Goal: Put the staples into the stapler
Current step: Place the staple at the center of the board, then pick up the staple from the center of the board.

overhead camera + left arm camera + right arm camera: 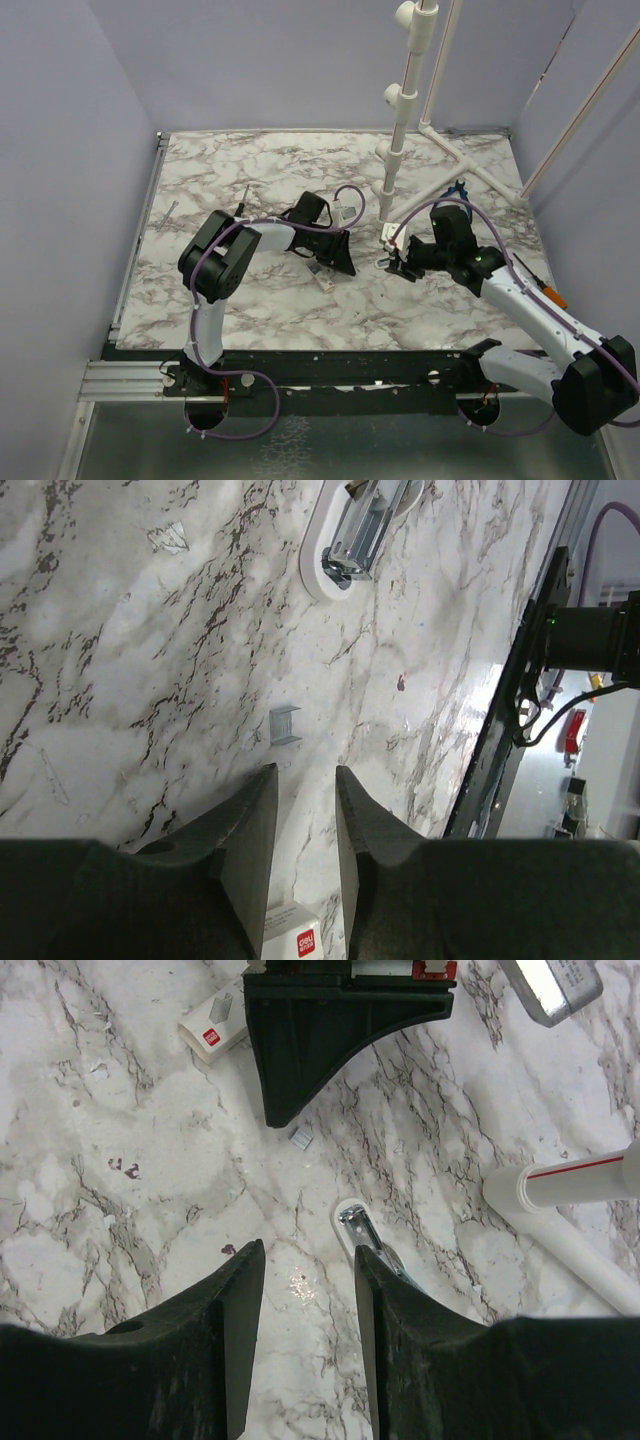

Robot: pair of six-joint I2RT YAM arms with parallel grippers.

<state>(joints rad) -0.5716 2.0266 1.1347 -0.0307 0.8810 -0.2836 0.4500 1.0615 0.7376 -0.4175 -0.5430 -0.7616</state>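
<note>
The stapler [360, 1232] lies open on the marble table, white with its metal channel showing. In the right wrist view it sits by my right gripper's [308, 1250] right fingertip and runs partly under that finger, not in the gap. The right gripper is open and empty. The stapler also shows at the top of the left wrist view [358, 532] and in the top view [384, 261]. The staples [285, 726] are a short grey strip on the table just ahead of my left gripper [305, 772], which is open and empty. The strip also shows in the right wrist view [301, 1138].
A small white box with a red label [213, 1025] lies under the left gripper [291, 935]. A white pipe frame [400, 130] stands at the back right, one pipe lying near the stapler [565, 1185]. Blue-handled pliers [457, 190] lie behind the right arm.
</note>
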